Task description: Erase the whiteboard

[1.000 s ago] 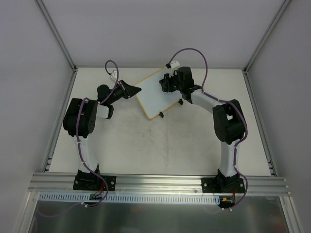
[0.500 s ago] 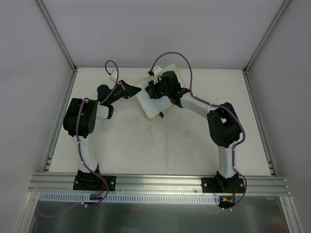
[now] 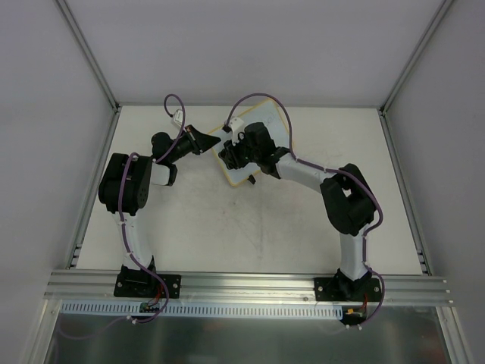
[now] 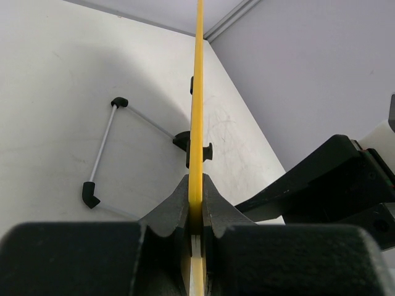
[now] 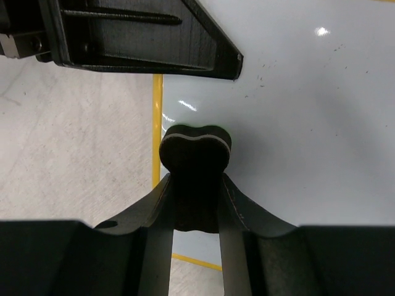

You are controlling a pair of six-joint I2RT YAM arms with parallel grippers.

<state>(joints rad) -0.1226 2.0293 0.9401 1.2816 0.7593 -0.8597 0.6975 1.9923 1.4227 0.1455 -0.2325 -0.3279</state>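
Right tool (image 5: 196,185) has swept left across the small rectangular white whiteboard with a yellow frame (image 3: 265,115). It is now near the board's left edge, clamped on a dark eraser block (image 5: 196,151) held against the white face. Left tool (image 4: 195,206) pinches the board's left frame edge. Board sits far centre on the pale surface (image 3: 227,227).

An off-white tabletop (image 3: 250,227), lightly scuffed and smudged, sits inside pale grey walls (image 3: 250,45). Slanted aluminium posts (image 3: 87,54) rise at both back corners. A ribbed aluminium rail (image 3: 250,284) runs across the near edge, with a shiny metal sheet (image 3: 250,341) below it. In the right wrist view, a small dark block (image 5: 195,151) with a pale rim, possibly an eraser, sits mid-frame.
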